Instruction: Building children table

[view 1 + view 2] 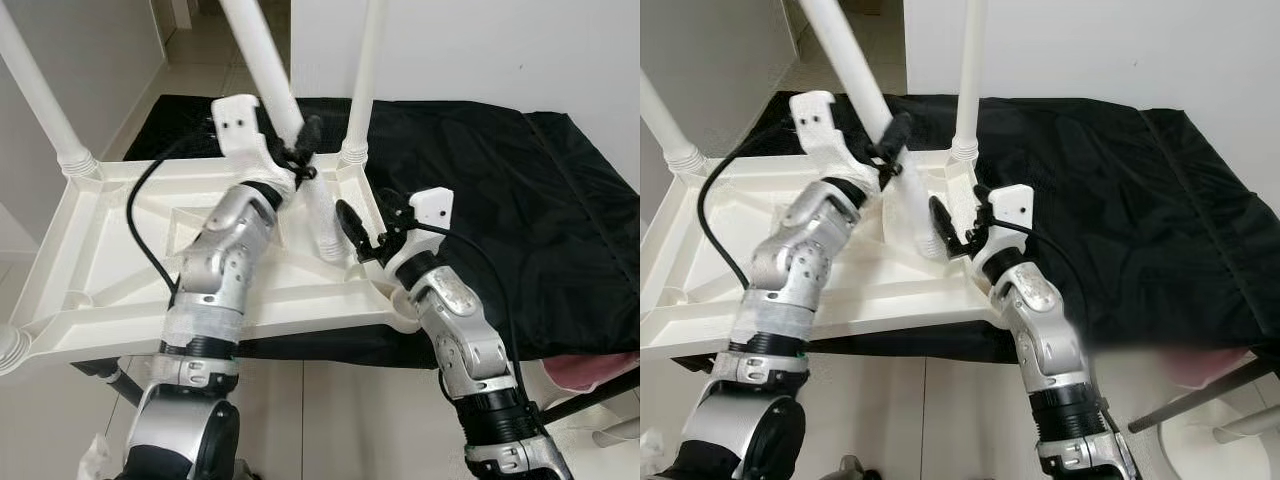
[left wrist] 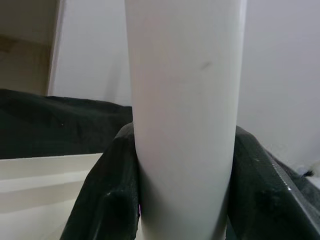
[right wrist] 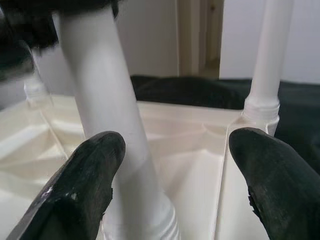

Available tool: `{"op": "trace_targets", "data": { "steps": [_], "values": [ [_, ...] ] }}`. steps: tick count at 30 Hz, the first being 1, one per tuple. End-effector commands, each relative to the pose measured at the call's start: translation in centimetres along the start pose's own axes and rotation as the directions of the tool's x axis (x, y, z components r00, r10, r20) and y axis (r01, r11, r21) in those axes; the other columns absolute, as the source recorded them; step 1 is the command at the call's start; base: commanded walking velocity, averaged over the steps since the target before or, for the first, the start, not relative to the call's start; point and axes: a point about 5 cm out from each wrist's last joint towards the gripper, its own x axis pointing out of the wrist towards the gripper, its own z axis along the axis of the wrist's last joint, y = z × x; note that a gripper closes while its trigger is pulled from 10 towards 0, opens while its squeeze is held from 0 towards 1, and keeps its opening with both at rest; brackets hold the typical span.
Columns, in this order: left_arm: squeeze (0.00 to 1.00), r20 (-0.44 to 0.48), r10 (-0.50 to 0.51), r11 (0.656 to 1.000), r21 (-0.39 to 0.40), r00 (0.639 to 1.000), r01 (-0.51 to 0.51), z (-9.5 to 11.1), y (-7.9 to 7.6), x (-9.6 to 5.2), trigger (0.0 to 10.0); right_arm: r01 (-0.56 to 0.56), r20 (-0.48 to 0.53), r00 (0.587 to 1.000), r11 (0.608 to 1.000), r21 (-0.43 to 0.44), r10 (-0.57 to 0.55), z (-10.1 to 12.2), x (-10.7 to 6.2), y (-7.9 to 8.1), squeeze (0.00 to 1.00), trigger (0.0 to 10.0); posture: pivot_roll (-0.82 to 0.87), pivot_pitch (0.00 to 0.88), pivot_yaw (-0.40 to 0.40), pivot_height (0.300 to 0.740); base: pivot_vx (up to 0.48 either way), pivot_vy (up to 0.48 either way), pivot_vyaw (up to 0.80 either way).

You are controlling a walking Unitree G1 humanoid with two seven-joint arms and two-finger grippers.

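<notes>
Left gripper (image 1: pixel 302 150) clamped on table leg (image 1: pixel 262 65) — right gripper (image 1: pixel 362 235) open beside it

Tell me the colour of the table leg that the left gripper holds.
White; the table leg shows best in the left wrist view.

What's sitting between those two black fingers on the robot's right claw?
Nothing yet: the open right gripper frames the loose white plastic table leg, untouched, in the right wrist view.

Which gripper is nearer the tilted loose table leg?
Left. The left gripper is clamped around the tilted leg; the right gripper is open beside its lower end.
</notes>
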Motion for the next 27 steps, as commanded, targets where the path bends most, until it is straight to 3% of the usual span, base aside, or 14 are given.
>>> {"op": "trace_targets", "data": {
  "steps": [1, 7, 15, 27],
  "values": [
    [0.00, 0.005, -0.045, 0.998, 0.033, 0.999, 0.045, 0.0, -0.7, 0.1, 10.0, -0.011, -0.026, 1.000, 1.000, -0.015, 0.011, -0.2, 0.2, -0.1, 0.00, 10.0, 0.01, 0.079, -0.029, 0.740, 0.000, 0.000, 0.00],
    [0.00, 0.033, -0.098, 0.990, 0.106, 0.995, 0.094, 0.6, -2.7, 0.5, 10.0, -0.050, -0.096, 0.994, 0.997, -0.053, 0.045, -0.3, 1.6, -0.8, 0.00, 10.0, 0.02, 0.069, -0.046, 0.740, 0.000, 0.000, 0.00],
    [0.00, 0.062, -0.119, 0.986, 0.128, 0.991, 0.110, 0.9, -4.1, 0.8, 10.0, -0.114, -0.135, 0.986, 0.989, -0.098, 0.101, -0.2, 2.9, -0.5, 0.00, 10.0, 0.04, 0.041, -0.046, 0.740, 0.000, 0.000, 0.00],
    [0.00, 0.087, -0.131, 0.976, 0.188, 0.988, 0.113, 1.5, -4.4, 1.5, 10.0, -0.242, -0.178, 0.959, 0.964, -0.105, 0.222, -0.5, 2.7, 0.1, 0.00, 10.0, 0.03, 0.042, -0.053, 0.740, 0.000, 0.000, 0.00]
  ]
}}
